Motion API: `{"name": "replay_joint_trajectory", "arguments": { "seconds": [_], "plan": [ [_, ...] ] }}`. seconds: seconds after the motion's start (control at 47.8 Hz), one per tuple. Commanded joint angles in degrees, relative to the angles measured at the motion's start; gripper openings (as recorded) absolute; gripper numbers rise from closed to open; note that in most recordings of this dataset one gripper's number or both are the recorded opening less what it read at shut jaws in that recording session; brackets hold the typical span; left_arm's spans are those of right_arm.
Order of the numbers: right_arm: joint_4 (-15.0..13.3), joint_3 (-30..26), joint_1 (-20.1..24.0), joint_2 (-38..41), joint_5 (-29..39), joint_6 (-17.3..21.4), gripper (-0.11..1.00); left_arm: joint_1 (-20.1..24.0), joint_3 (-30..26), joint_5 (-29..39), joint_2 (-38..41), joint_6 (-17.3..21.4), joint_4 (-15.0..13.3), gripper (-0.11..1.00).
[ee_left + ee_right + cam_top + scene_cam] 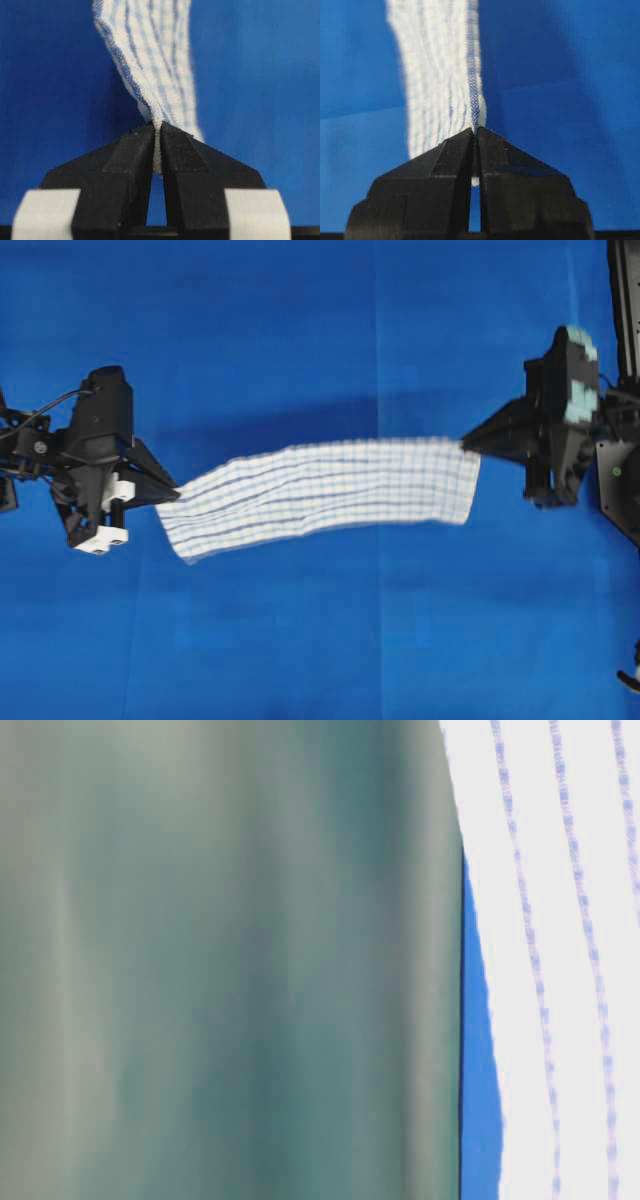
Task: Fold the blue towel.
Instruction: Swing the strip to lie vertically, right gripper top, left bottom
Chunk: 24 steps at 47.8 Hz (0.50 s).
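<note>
Above a table draped in a plain blue cover (320,330), two robot arms held the blue towel (330,490) stretched between them, clear of the surface and casting a soft shadow on the cover behind it. Seen from overhead, the left gripper (172,495) pinched the towel's left end, while the right gripper (468,445) pinched the upper corner of its right end. The cloth, white with thin dark-blue and pale-blue stripes, sagged slightly in a shallow arc, its left end sitting lower in that view than its right.

From the left wrist camera, the left gripper (157,131) was clamped on the towel (150,60), its black fingers (131,160) pressed together on a bunched edge of the fabric, which twisted away from the tips. From the right wrist camera, the right gripper (474,132) was likewise squeezed tight on the towel (440,75), gripping it at a stitched dark-blue hem that ran straight away from the tips.

At table level, the towel (560,960) hung so close to the lens that it appeared as a white sheet with pale-blue stripes, beside a large blurred grey-green shape that could not be identified.
</note>
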Motion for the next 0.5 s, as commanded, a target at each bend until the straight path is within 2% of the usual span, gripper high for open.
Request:
{"name": "replay_joint_trajectory", "arguments": {
  "seconds": [0.0, 0.188, 0.481],
  "plan": [
    [-1.2, -2.5, -4.0, 0.1, 0.4, 0.0, -0.04, -0.8, -3.6, -2.0, 1.8, -1.7, -0.1, 0.02],
    [-4.9, -6.9, -10.8, 2.0, 0.5, 0.0, -0.04, -2.9, -11.7, -4.0, 9.0, -2.7, -0.1, 0.02],
    [-9.1, -16.0, -15.1, 10.2, -0.4, 0.0, -0.04, -4.4, -23.6, -9.0, 19.7, -3.3, -0.1, 0.02]
  ]
}}
